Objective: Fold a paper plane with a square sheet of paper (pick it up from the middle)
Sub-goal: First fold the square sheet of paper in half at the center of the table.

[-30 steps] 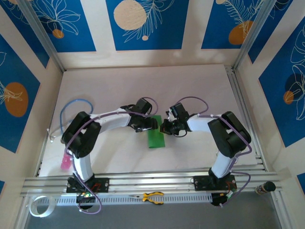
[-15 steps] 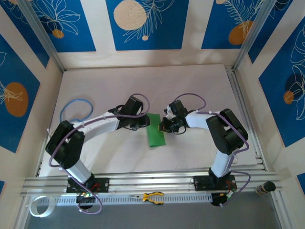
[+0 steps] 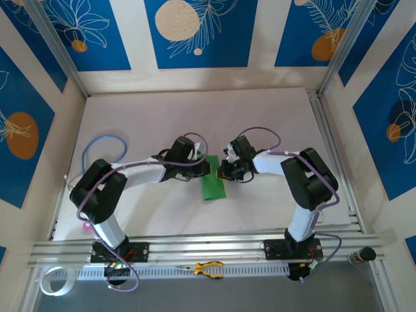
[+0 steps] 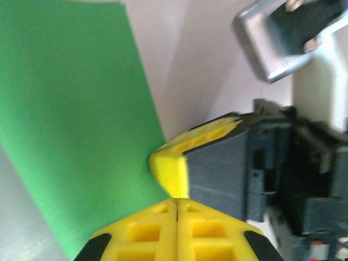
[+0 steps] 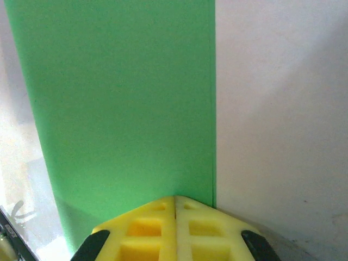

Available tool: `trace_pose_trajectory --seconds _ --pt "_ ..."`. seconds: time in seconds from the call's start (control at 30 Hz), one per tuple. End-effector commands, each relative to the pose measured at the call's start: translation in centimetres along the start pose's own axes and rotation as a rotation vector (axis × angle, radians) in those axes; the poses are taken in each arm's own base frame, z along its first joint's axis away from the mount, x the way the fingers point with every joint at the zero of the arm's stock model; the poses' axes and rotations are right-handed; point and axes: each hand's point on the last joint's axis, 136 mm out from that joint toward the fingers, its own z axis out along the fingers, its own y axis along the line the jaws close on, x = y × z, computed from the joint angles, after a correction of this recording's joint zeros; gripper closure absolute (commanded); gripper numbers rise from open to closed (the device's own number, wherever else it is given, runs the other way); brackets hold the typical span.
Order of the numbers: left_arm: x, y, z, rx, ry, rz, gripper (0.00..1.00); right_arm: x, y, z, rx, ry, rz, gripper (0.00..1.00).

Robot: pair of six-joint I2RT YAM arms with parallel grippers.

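The square sheet of paper, bright green, lies flat on the white table as a narrow folded strip between the two arms. My left gripper is shut at the strip's upper left edge; in the left wrist view its tip is over the paper with nothing visible between the jaws. My right gripper is shut too, its tip resting on the paper near its right edge. The right gripper's yellow fingers almost touch my left tip.
A blue cable loop lies at the left. A pink object sits by the left arm's base. Yellow-handled pliers and a tape roll lie in front of the metal rail.
My left gripper has gone from open to shut; it drew back left, then returned to the paper's left edge. The right gripper stayed at the paper's right edge. The paper stayed put.
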Motion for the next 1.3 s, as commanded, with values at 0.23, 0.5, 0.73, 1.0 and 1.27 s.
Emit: trace_pose_trajectory --seconds 0.23,0.5,0.73,1.0,1.27 --pt "0.9 1.6 1.1 0.014 0.017 0.017 1.0 3.2 -5.1 1.1 0.188 0.094 0.082 1.0" --pt "2.0 3.3 1.5 -0.023 0.033 0.014 1.0 3.4 -5.2 1.2 0.195 0.096 0.084 1.0" --pt "3.9 6.2 1.9 -0.091 0.057 0.0 1.0 3.7 -5.7 1.4 0.225 0.099 0.099 1.0" --pt "4.7 7.2 1.3 -0.14 0.075 0.004 1.0 4.0 -6.1 1.6 0.246 0.099 0.103 1.0" --pt "2.1 0.3 -0.2 0.062 0.051 -0.061 1.0 4.0 -6.2 1.5 0.26 0.093 0.11 1.0"
